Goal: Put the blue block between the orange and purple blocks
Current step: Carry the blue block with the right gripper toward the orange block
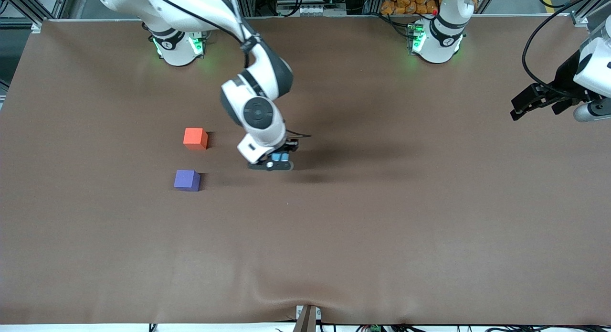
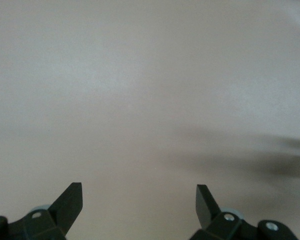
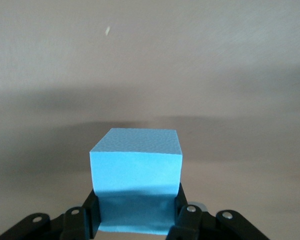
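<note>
The sky-blue block [image 3: 136,175] sits squeezed between the black fingers of my right gripper [image 1: 281,157], which is shut on it low over the brown table; in the front view only a sliver of the blue block [image 1: 280,156] shows under the wrist. The orange block [image 1: 195,138] and the purple block [image 1: 186,180] rest apart on the table, toward the right arm's end, the purple one nearer the front camera. My left gripper [image 1: 518,113] waits open in the air at the left arm's end, its fingertips [image 2: 70,200] spread over bare cloth.
The brown cloth [image 1: 382,217] covers the whole table, with a wrinkle at its near edge. A small white speck [image 3: 107,31] lies on the cloth in the right wrist view. Both arm bases stand along the table's back edge.
</note>
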Motion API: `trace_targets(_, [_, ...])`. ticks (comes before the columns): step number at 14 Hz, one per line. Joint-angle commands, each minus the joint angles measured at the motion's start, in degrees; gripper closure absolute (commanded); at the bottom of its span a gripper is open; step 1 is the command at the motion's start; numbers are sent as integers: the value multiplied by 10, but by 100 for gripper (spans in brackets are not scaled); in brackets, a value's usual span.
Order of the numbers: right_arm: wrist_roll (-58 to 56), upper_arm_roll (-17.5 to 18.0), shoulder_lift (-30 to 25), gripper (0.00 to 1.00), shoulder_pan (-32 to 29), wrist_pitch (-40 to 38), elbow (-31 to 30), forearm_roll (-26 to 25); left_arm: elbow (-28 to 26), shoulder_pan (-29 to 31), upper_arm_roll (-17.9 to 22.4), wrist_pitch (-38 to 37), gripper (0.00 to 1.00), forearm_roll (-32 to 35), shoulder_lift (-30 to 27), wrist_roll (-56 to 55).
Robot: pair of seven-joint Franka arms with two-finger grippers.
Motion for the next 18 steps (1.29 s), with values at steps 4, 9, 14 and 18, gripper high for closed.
trace_targets(4, [-74,8,-101,67,-96,-26,-73,7,5,4,-3,-8,0,-6,-6,9])
trace_targets(9, [-137,7,-164,67,-172,-22,-151,7,6,4,-3,-8,0,-5,-5,8])
trace_targets(14, [-215,7,-205,67,-243,-21,-216,7,6,5,-3,-11,0,-4,-6,9])
trace_targets(18, [-236,6,-228,67,-272,-9,-267,6,5,5,1,-14,0,0,-6,9])
